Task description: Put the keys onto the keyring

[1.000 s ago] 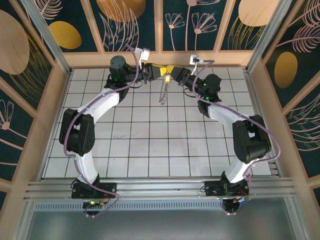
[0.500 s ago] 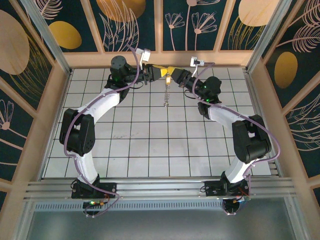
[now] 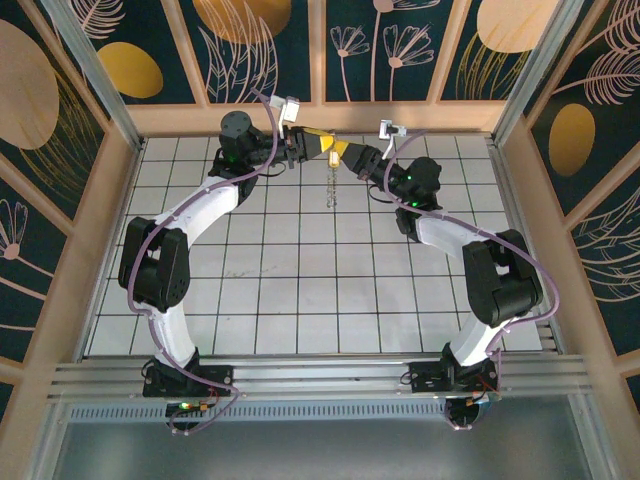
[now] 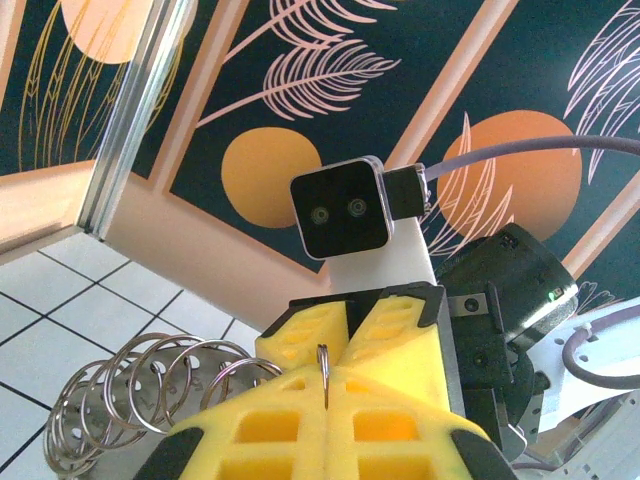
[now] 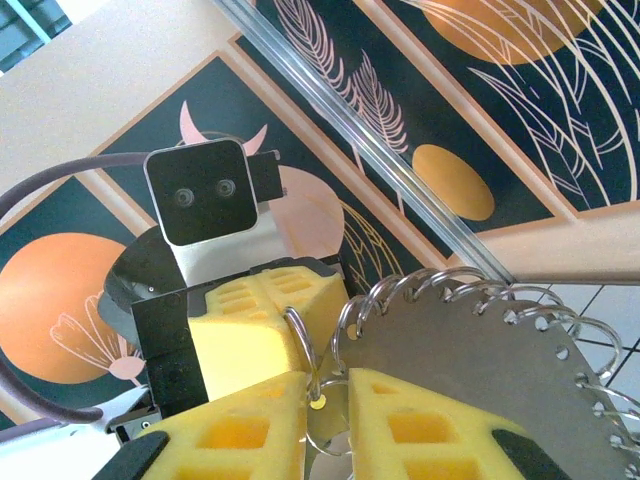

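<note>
Above tiled counter point(image 3: 300, 300), pinching seemingly light, floppy, slippery keyring point(image 3: 333, 186) by one thin loop in clamped left hand point(image 4: 325, 375), right hand point(image 5: 330, 395) slightly parted opposite.

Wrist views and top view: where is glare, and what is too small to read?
Left wrist view: the metal post glares white; the thin ring pinched in the yellow fingers reads clearly. Right wrist view: the metal disc has only dull sheen. Top external view: even light, hanging rings tiny.
</note>
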### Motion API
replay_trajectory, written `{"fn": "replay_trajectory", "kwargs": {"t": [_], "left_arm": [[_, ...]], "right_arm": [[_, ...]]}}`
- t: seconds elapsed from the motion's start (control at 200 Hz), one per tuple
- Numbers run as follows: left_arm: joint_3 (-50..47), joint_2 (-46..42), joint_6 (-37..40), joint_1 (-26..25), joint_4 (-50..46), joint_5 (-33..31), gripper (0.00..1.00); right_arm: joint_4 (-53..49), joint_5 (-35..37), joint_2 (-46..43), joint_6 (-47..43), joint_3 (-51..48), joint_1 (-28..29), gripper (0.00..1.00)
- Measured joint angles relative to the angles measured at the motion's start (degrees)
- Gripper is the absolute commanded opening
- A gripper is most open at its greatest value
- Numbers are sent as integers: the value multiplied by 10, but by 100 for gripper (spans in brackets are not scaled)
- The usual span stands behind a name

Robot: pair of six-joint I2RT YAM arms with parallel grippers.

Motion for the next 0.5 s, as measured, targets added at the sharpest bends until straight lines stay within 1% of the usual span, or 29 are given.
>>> {"fn": "replay_trajectory", "kwargs": {"t": [0.185, 0.345, 0.46, 0.5], "left_arm": [[0, 0, 0, 0, 0, 0, 0], [0, 0, 0, 0, 1, 1, 0], [0, 0, 0, 0, 2, 1, 0], [0, 0, 0, 0, 2, 1, 0]], "right_arm": [[-3, 0, 0, 0, 12, 0, 19], [-4, 0, 0, 0, 22, -1, 18], [-8, 0, 0, 0, 23, -3, 11], [-9, 0, 0, 0, 23, -3, 7]]}}
